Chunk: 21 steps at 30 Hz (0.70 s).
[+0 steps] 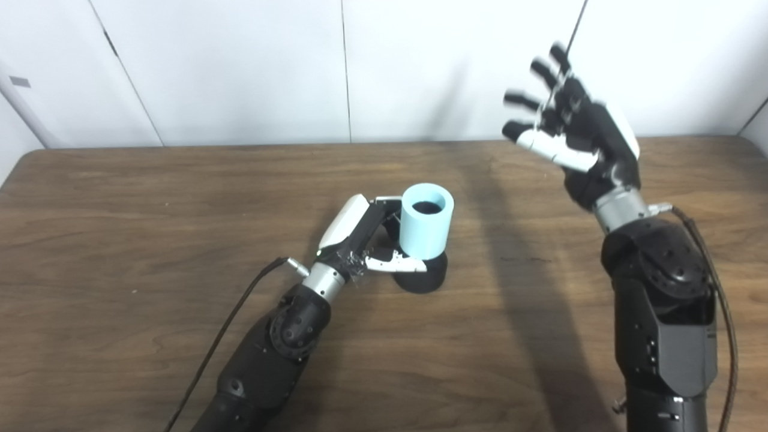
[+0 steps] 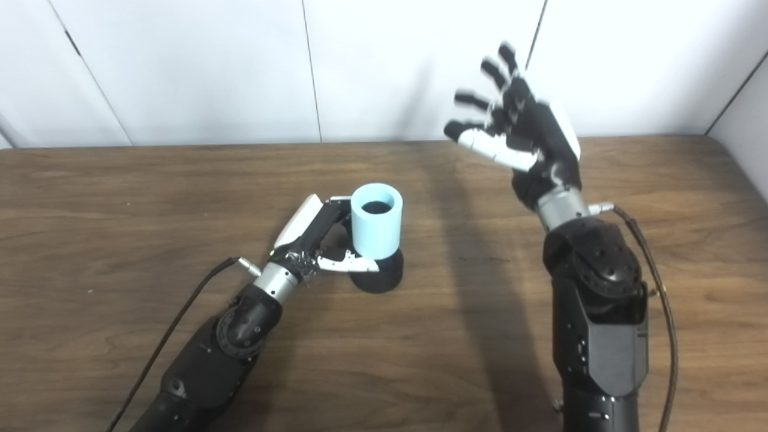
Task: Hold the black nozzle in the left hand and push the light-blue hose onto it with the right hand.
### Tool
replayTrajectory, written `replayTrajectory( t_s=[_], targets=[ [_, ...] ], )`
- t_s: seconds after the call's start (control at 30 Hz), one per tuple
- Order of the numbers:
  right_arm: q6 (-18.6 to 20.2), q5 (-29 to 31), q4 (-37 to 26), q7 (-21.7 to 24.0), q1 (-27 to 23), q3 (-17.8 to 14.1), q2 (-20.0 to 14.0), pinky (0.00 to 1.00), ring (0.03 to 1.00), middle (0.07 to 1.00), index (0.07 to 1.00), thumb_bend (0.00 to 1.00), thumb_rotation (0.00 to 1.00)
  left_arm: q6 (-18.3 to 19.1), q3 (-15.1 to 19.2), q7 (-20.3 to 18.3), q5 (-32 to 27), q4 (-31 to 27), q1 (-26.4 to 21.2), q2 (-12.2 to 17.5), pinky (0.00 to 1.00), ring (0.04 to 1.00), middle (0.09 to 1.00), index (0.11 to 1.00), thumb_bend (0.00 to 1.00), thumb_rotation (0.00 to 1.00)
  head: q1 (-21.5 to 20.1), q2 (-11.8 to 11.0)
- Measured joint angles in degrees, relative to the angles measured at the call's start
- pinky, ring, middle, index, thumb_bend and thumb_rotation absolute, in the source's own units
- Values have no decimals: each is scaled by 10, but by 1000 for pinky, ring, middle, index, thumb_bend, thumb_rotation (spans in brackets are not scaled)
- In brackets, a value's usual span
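I see the light-blue hose (image 1: 426, 221) already seated upright on the black nozzle (image 1: 423, 276), my left hand (image 1: 360, 240) gripping the pair. My right hand (image 1: 579, 144) hangs raised, fingers spread, empty; the push looks finished.

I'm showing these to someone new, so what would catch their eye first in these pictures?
Likely the light-blue hose, standing upright on the black nozzle at the middle of the brown table, with the left hand closed around the pair. Next, the right hand, raised high at the right with fingers spread, empty and blurred.
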Motion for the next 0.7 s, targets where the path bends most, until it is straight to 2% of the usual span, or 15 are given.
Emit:
replayTrajectory(
  t_s=[0.03,0.07,0.1,0.13,0.17,0.27,0.43,0.57,0.7],
  targets=[
    [-11,0,15,2,8,1,-4,473,682,907,909,608,61,2,-2,-3,0,-2,0,2,555,619,661,674,771,10,0,-1],
    [-23,1,24,3,15,1,-7,469,676,899,895,623,68,4,-8,-6,2,-6,0,8,597,696,739,741,833,44,0,-1],
    [-36,4,35,5,20,1,-8,462,671,894,885,643,67,6,-15,-8,8,-15,2,16,674,833,878,868,937,139,-1,-2],
    [-44,9,44,5,26,-2,-9,462,671,893,884,645,66,8,-25,-11,16,-22,2,27,685,851,896,886,950,152,-1,-2],
    [-45,13,51,3,30,-4,-9,468,680,894,884,634,52,8,-32,-14,25,-32,1,36,751,934,958,954,981,205,-1,-2],
    [-45,17,59,1,45,-3,-8,482,706,916,905,591,45,18,-44,-19,38,-50,1,44,880,993,996,996,1000,276,-1,-2],
    [-57,17,61,2,67,7,-8,479,678,906,890,601,86,50,-50,-21,50,-72,5,44,982,1000,1000,1000,1000,347,2,-5],
    [-73,16,62,-1,80,10,-8,470,666,890,876,594,97,70,-43,-32,55,-91,12,47,999,1000,1000,1000,1000,373,3,-5],
    [-85,23,61,-5,95,9,-2,481,656,873,860,578,83,79,-19,-37,46,-116,34,45,1000,1000,1000,1000,1000,371,7,-8]
  ],
)
